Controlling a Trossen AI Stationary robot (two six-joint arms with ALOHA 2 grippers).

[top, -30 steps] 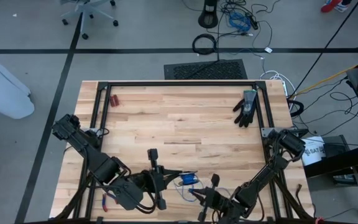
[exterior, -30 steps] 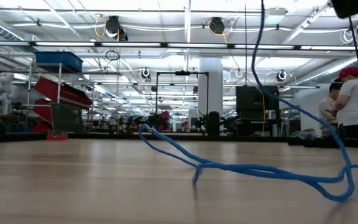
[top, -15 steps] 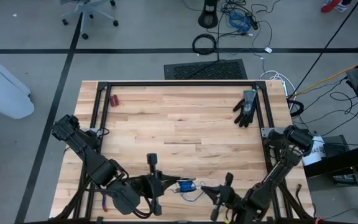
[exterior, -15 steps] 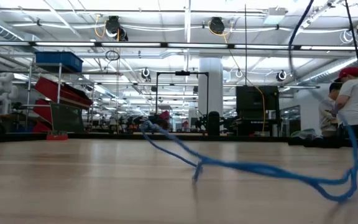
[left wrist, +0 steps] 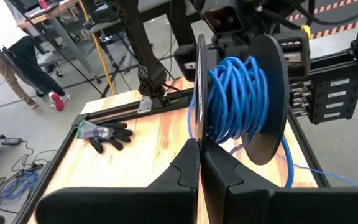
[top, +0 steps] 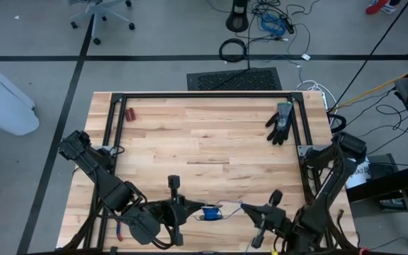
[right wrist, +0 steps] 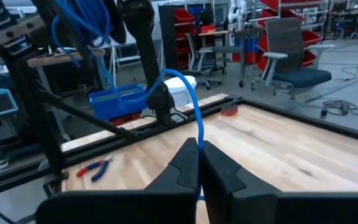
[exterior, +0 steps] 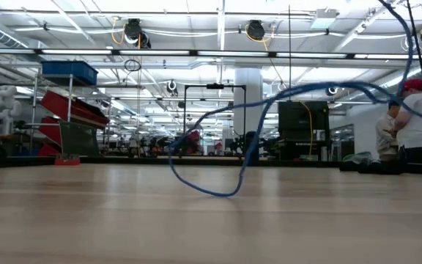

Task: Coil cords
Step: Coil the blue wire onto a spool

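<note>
A black spool [left wrist: 235, 99] wound with blue cord [left wrist: 232, 87] hangs near the table's front edge, and my left gripper [top: 190, 210] is shut on it. A free length of the cord [top: 232, 206] runs from the spool [top: 211, 212] to my right gripper [top: 250, 208], which is shut on it just to the spool's right. In the low view the cord [exterior: 222, 192] sags in one loop down toward the tabletop and climbs away to the upper right. I cannot tell whether the loop touches the wood. My left gripper pinches the rim of the spool's far disc between its two fingers, coming about level from the table's left. The spool hangs clear of the table with its discs on edge. My right gripper pinches the single blue cord [right wrist: 198, 127] between its two fingertips, pointing about level. The cord rises out of the fingers and arcs over to the spool [right wrist: 82, 18], slack.
A black glove [top: 280, 122] lies at the far right of the table and a small red object [top: 129, 113] at the far left. A black frame rail [top: 204, 95] runs round the tabletop. Red-handled pliers [right wrist: 95, 168] lie by the left rail. People stand in the room behind.
My right gripper has gone up and toward the table's right edge, still shut on the cord. The slack that lay along the table has been lifted, leaving one hanging loop. The spool has stayed where it was.
</note>
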